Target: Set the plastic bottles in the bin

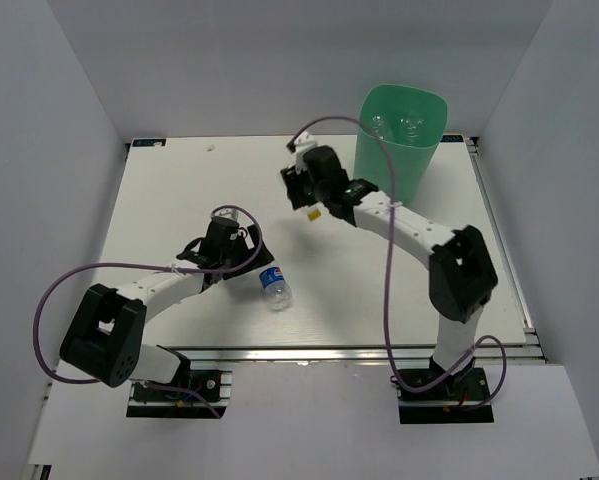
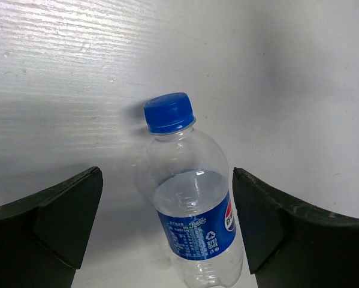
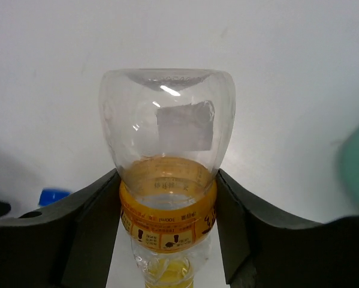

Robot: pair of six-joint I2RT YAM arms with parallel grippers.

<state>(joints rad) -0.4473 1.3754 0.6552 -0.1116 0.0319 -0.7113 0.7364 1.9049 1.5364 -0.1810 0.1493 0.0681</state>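
- The left gripper (image 2: 167, 180) stood wide open with nothing in it, low over the table (image 1: 179, 190). Its two fingers (image 2: 59, 222) flanked the blue-labelled bottle (image 1: 275, 288) without touching it.
- That bottle lay on its side between the left fingers, its blue cap (image 2: 168, 112) pointing away from the wrist. It sat nearer the right-hand finger than the left one. Before any closing, a small shift to centre it would probably have kept a round, light bottle from rolling or squirting out.
- The right gripper (image 3: 167, 180) was closed against the orange-labelled bottle (image 3: 167, 126), with both fingers pressed on the orange band. The bottle's base pointed away from the wrist, and the yellow cap (image 1: 316, 212) showed below the fingers in the top view. The bottle was clear of the table.
- The step in hand looked like securing this bottle and carrying it to the bin. Thin plastic gives under pressure, so a firm but not crushing squeeze on the band seemed right. The grip should stay steady through the carry.
- The bin (image 1: 419, 150) stood upright at the far right of the table, just beside the right wrist, with clear bottles (image 1: 411, 126) already inside it.
- The rim stood tall, so the carry would need height first. The release should come only once the bottle was well inside the opening, so it would not clip the edge and bounce off.
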